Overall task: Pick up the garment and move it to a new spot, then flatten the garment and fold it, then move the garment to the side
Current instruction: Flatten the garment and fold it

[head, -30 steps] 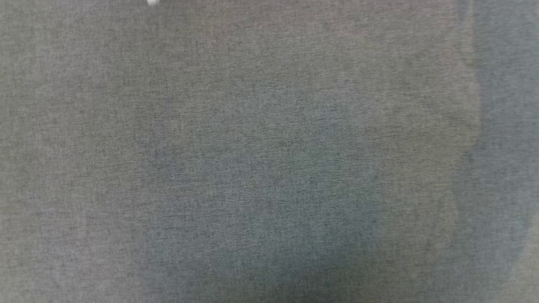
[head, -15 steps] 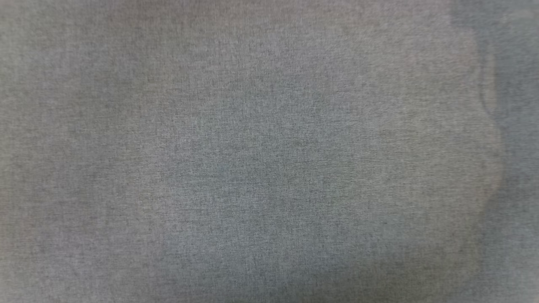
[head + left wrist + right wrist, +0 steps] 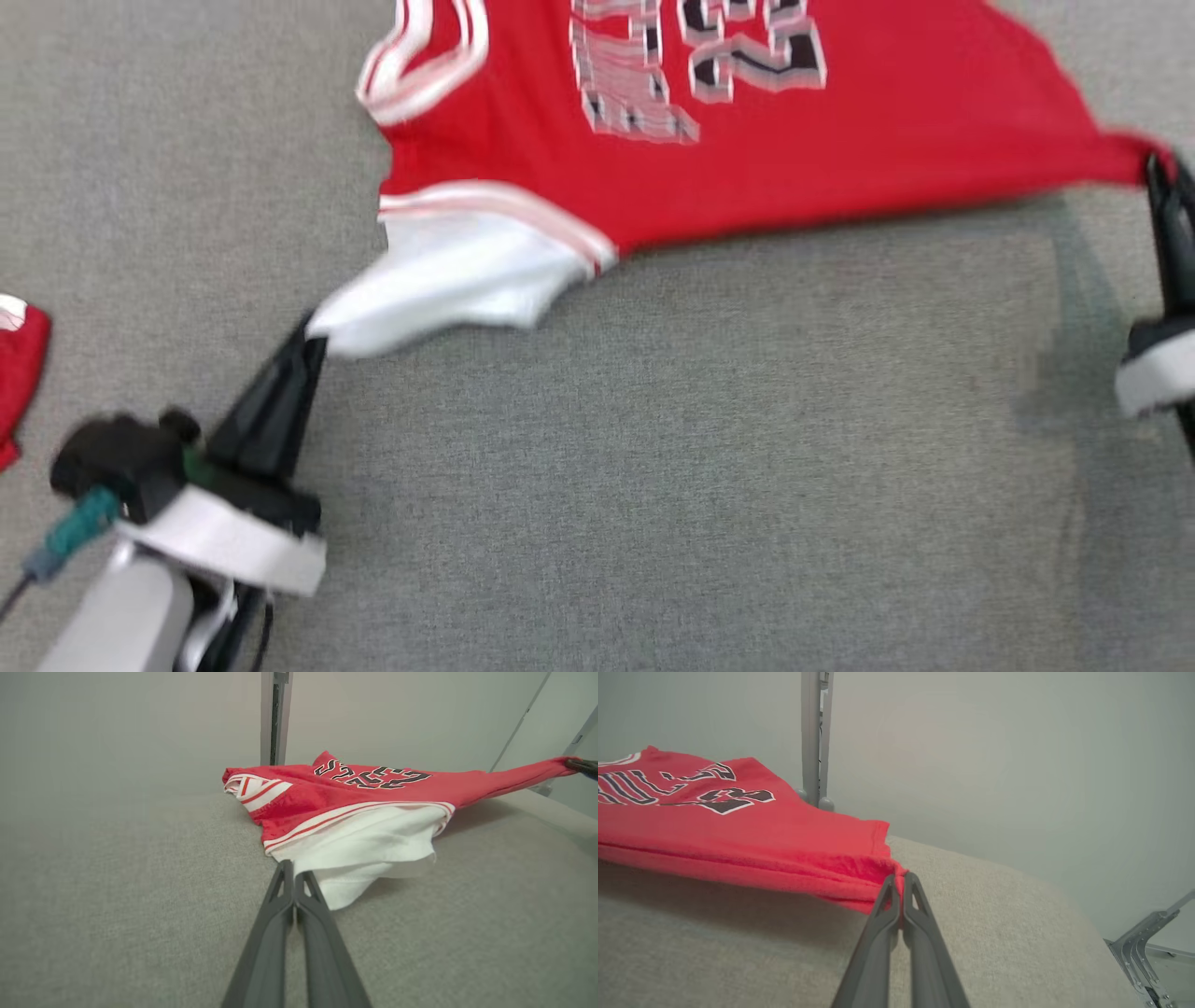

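Spanning left-right between clamped jaws, red garment [image 3: 840, 140], lettering [image 3: 700, 65] up

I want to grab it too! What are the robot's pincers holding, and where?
The red jersey: the left pincer pinches the edge of its white part, the right pincer a red corner.

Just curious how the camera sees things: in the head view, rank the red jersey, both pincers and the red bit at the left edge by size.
1. red jersey, by far.
2. left pincer, fingers fully in frame.
3. right pincer, cut by the frame edge.
4. red bit, also cut by the frame edge.
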Controlling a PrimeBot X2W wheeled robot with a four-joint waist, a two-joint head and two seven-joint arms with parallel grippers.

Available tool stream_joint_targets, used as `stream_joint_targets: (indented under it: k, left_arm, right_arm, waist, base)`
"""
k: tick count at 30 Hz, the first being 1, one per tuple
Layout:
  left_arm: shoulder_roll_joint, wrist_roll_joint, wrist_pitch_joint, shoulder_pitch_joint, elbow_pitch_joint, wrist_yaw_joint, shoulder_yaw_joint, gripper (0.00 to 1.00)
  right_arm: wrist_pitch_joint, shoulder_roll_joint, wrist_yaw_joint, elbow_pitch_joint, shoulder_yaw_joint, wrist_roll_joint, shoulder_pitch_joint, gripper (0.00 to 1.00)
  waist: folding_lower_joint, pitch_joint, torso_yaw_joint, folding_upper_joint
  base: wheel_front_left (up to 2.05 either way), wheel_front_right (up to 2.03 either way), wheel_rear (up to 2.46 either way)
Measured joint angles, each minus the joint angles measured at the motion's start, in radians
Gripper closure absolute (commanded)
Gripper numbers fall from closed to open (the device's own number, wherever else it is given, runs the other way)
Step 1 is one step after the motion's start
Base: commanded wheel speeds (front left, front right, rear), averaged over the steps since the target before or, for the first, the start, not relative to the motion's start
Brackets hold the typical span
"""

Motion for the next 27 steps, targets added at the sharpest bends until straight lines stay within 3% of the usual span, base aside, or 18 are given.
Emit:
stream_joint_targets:
  k: [6, 17, 27]
  left_arm:
    - [-0.027, -0.063, 0.000, 0.220, -0.039, 0.001, 0.003, 1.00]
    - [0.001, -0.110, 0.117, 0.454, -0.230, 0.056, -0.048, 1.00]
    - [0.041, -0.193, 0.244, 0.599, -0.449, 0.112, -0.060, 1.00]
  right_arm:
    - [0.000, 0.041, 0.000, -0.022, -0.066, -0.022, 0.202, 1.00]
    - [0.000, 0.088, 0.000, -0.141, -0.172, -0.053, 0.467, 1.00]
    - [0.000, 0.032, 0.000, -0.227, -0.201, -0.034, 0.655, 1.00]
  waist:
    - [0.0000, -0.084, -0.016, 0.0000]
    - [0.0000, -0.172, -0.032, 0.0000]
    - [0.0000, -0.198, -0.025, 0.0000]
  base:
    - [0.00, 0.00, 0.00]
    - [0.00, 0.00, 0.00]
    - [0.00, 0.00, 0.00]
